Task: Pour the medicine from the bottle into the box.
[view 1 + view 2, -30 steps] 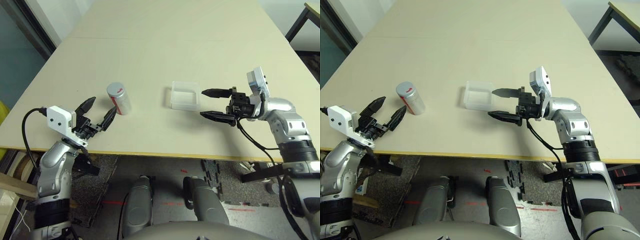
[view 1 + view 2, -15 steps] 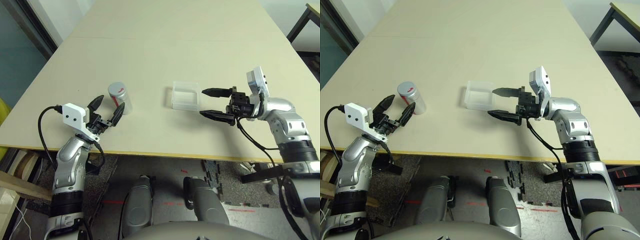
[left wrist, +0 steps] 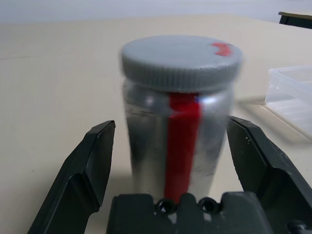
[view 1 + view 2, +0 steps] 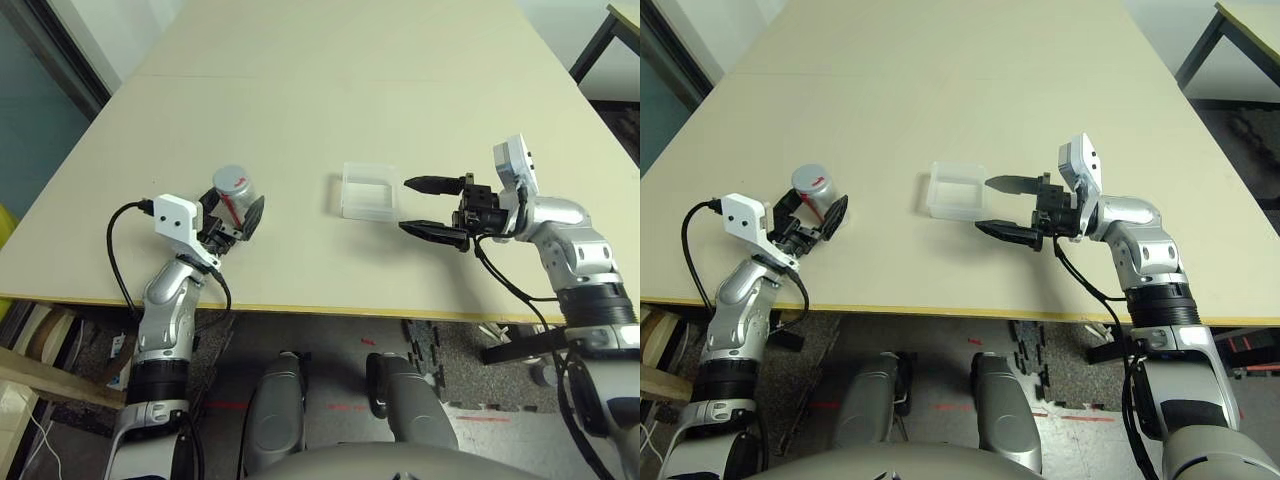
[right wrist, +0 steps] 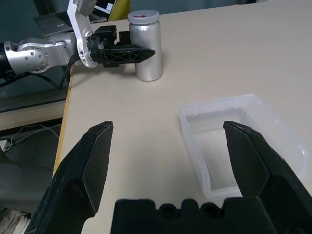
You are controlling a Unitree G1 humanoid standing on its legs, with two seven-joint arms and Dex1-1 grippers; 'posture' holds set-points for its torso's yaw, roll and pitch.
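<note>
Left gripper [image 3: 168,146] has its jaws wide around the capped bottle [image 4: 236,195], mid-left; right gripper [image 4: 432,210] gapes beside the box [image 4: 370,192]; closing off-centre could topple it

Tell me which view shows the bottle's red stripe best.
Left wrist view: the bottle is close, stripe facing the camera. Head views show it small, mostly cap and some red. Right wrist view shows its plain side.
</note>
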